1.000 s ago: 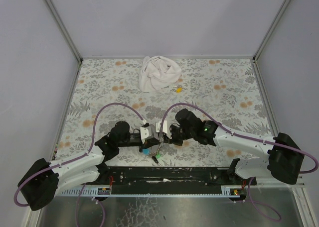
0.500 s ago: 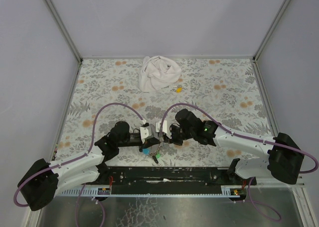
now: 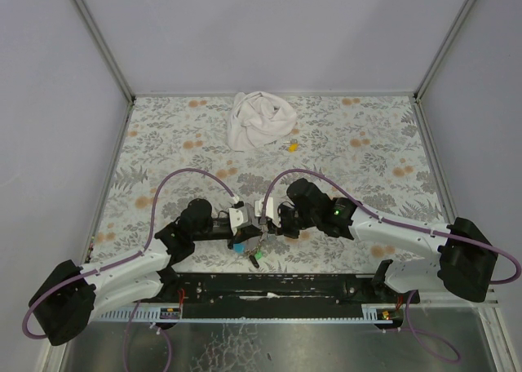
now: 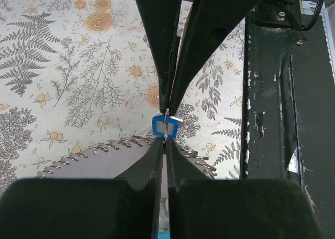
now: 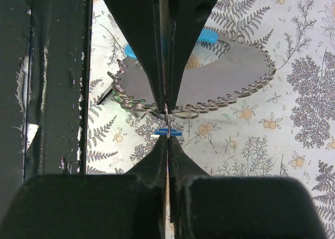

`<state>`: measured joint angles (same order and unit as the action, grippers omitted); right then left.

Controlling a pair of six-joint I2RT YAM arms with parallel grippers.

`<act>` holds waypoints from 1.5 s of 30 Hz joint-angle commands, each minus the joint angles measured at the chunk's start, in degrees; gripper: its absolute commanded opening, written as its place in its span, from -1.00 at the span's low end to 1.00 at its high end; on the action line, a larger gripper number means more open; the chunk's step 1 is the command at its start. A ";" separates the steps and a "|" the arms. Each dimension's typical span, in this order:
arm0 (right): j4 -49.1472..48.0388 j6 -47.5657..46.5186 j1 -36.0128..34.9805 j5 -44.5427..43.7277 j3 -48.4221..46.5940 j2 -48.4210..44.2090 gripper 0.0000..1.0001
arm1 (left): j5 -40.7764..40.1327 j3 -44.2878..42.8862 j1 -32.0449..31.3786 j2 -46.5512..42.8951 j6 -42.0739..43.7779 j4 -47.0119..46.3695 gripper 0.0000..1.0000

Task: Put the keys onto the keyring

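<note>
Table (image 3: 367, 143): floral top beneath the work; anything dropped would land close to the front rail, an awkward place to pick it up again.
Left gripper (image 4: 164, 144): fingers pressed together on the keyring (image 4: 166, 117), with its grey strap (image 5: 225, 76) curled beside it; drag from the strap could twist the thin ring out of line.
Right gripper (image 5: 167, 139): pinched shut, seemingly on the thin ring wire, tip to tip with the other; a slightly off-axis push could make the wire slip.
Green key (image 3: 254, 259): just on the near side of the tips; it could snag.
</note>
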<state>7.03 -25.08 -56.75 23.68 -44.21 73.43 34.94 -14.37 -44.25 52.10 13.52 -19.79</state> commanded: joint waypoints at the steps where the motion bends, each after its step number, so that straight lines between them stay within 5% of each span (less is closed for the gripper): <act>1: -1.00 0.10 -0.85 2.97 -2.33 -1.36 -1.00 | -0.94 -1.67 0.13 -0.28 -0.74 -5.39 -1.00; 45: -1.74 1.98 -0.92 -1.62 -1.67 -2.07 -1.00 | 0.04 -1.89 0.10 -0.41 -0.02 -4.52 -1.00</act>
<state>7.27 -23.97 -57.08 22.39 -44.21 73.21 33.30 -14.37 -44.25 51.48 12.78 -19.79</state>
